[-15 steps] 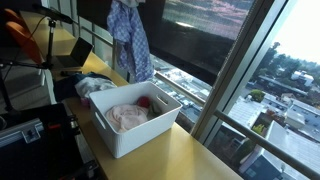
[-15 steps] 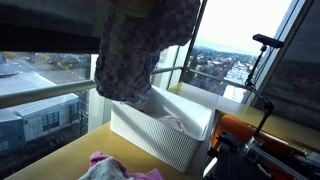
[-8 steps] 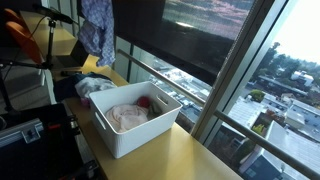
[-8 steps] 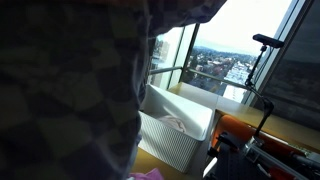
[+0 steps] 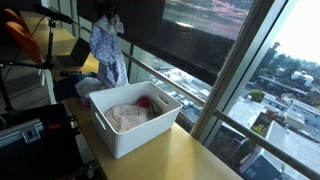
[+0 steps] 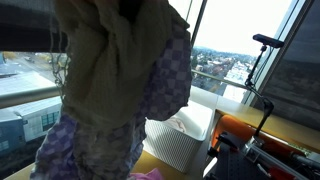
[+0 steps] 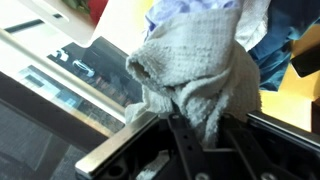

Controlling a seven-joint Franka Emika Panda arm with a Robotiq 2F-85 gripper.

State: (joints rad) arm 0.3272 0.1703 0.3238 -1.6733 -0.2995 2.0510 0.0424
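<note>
- Claw [image 7: 196, 122] closed most of the way, clamped on a bunched checked cloth [image 5: 107, 50].
- Cloth hangs in the air above the surface [image 5: 195, 155], just past the white bin [image 5: 140, 136].

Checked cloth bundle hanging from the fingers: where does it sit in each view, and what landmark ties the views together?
Exterior view: the checked cloth bundle hangs upper left of centre, above the far end of the white bin.
Exterior view: it fills the left and centre, close to the lens.
Wrist view: it is bunched at centre.
Landmark: the white bin, seen in both exterior views; unclear in the wrist view.
</note>
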